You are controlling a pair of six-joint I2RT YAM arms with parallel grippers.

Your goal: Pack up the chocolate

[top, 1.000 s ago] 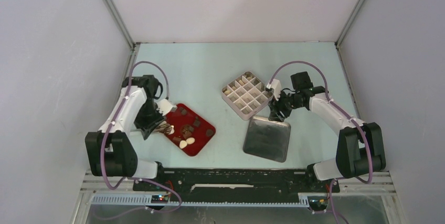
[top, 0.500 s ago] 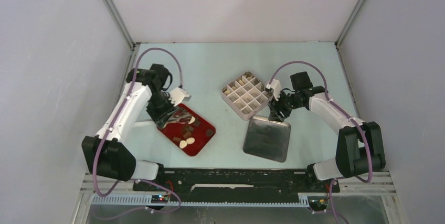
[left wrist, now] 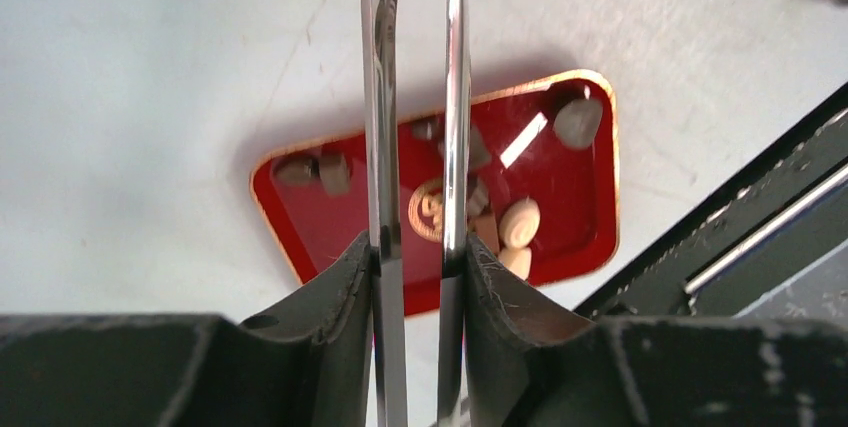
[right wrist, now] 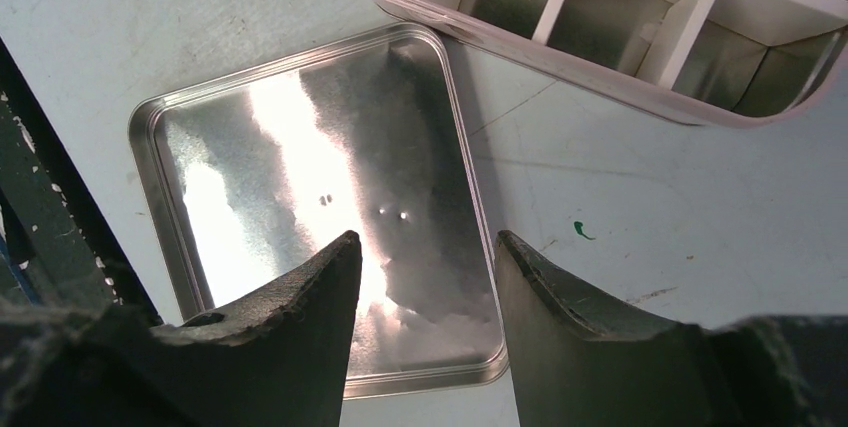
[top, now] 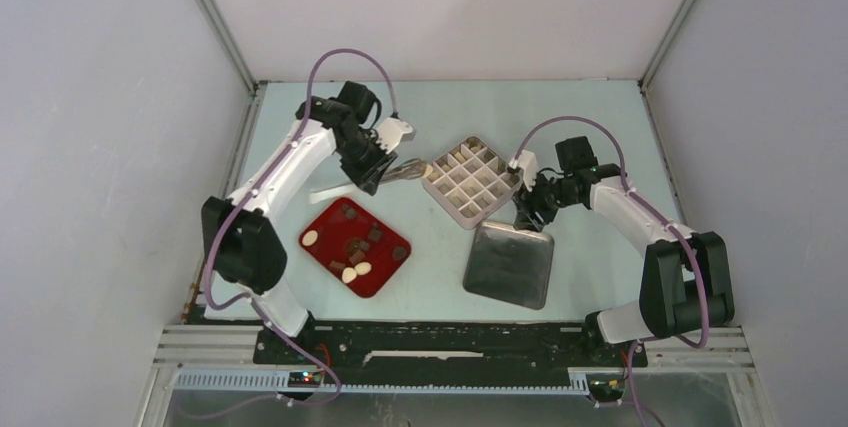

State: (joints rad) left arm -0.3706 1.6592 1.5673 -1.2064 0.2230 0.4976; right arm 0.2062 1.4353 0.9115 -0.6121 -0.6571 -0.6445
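Note:
The chocolate lies on a red tray (top: 385, 272): cream ovals (top: 356, 271) and dark lumps (top: 372, 234). It also shows in the left wrist view, with cream ovals (left wrist: 520, 222) and dark lumps (left wrist: 335, 173) on the tray (left wrist: 580, 197). My left gripper (top: 378, 169) (left wrist: 418, 252) is shut on metal tongs (left wrist: 380, 97). The tong tips (top: 412, 169) sit just left of the white compartment box (top: 470, 182); whether they hold a piece cannot be told. My right gripper (top: 530, 209) (right wrist: 425, 247) is open and empty, over the far edge of the metal lid (right wrist: 300, 197).
The metal lid (top: 510, 262) lies near the box, right of the red tray. The box's near wall (right wrist: 560, 57) shows in the right wrist view, its compartments there empty. A black rail (top: 450, 342) runs along the near table edge.
My left arm has lifted the tongs off the red tray and swung them far and right, up to the compartment box. A cream piece now shows on the tray's left. The right arm has not moved.

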